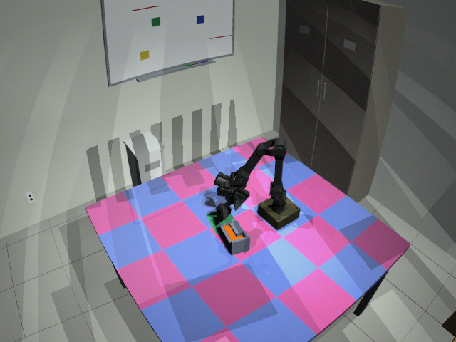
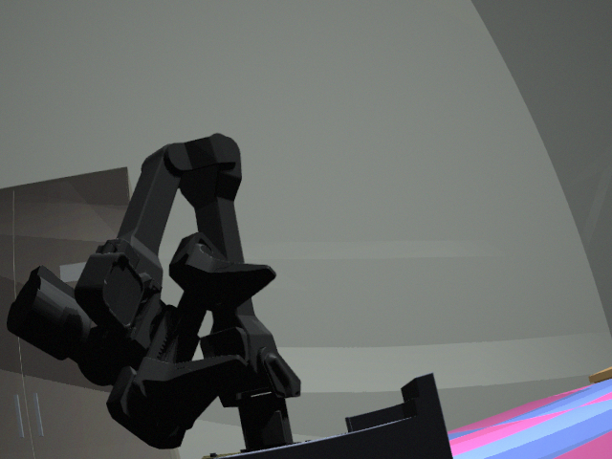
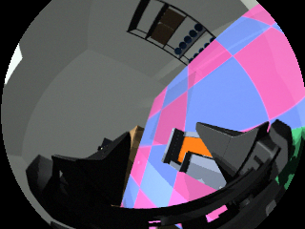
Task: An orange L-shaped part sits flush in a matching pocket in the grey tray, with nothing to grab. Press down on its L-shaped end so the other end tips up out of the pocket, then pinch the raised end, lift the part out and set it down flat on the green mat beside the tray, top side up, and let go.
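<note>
The orange L-shaped part [image 1: 231,232] [image 3: 191,144] lies in the pocket of the grey tray [image 1: 241,246] [image 3: 205,173] and looks level; its short leg is at the tray end farther from the gripper. The tray's dark side wall [image 2: 395,439] hides the part in the exterior view. The green mat [image 1: 214,219] [image 3: 299,143] lies at the tray's other end, partly hidden by the gripper. My gripper [image 1: 233,209] [image 2: 258,318] [image 3: 164,130] is open and empty, tilted sideways above the mat side of the tray. In the wrist view one finger covers part of the orange part and tray.
The arm's base block [image 1: 278,215] stands behind the tray, to its right in the top view. The pink and blue checkered table [image 1: 206,257] carries everything. The tray's raised walls stand around the pocket. A cabinet [image 1: 331,92] and a whiteboard [image 1: 177,40] are beyond the table.
</note>
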Robot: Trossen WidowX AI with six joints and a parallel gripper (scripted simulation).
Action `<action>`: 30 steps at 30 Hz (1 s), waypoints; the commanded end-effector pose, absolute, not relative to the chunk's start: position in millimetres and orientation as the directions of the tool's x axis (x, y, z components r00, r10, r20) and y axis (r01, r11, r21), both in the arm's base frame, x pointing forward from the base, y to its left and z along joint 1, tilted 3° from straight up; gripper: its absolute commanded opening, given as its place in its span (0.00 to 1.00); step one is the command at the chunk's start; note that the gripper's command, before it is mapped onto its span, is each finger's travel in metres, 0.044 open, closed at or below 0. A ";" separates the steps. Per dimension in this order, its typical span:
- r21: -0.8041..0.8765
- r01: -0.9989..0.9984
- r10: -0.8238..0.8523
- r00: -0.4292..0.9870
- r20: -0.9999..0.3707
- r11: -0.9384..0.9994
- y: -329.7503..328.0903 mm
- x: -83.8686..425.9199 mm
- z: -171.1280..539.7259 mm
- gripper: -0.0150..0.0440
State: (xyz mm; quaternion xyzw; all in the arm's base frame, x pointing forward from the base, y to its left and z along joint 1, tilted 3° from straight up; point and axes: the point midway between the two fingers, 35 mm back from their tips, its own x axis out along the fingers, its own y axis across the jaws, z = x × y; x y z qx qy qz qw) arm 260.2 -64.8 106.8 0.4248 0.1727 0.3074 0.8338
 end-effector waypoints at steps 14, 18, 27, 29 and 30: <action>0.645 0.237 0.567 0.324 -0.758 0.727 6.6 321.4 85.3 0.56; 0.391 0.310 0.362 0.150 -0.920 0.867 30.1 316.5 98.8 0.56; 0.056 0.295 0.046 0.041 -0.998 0.954 48.7 303.2 131.8 0.56; 0.056 0.295 0.046 0.041 -0.998 0.954 48.7 303.2 131.8 0.56; 0.056 0.295 0.046 0.041 -0.998 0.954 48.7 303.2 131.8 0.56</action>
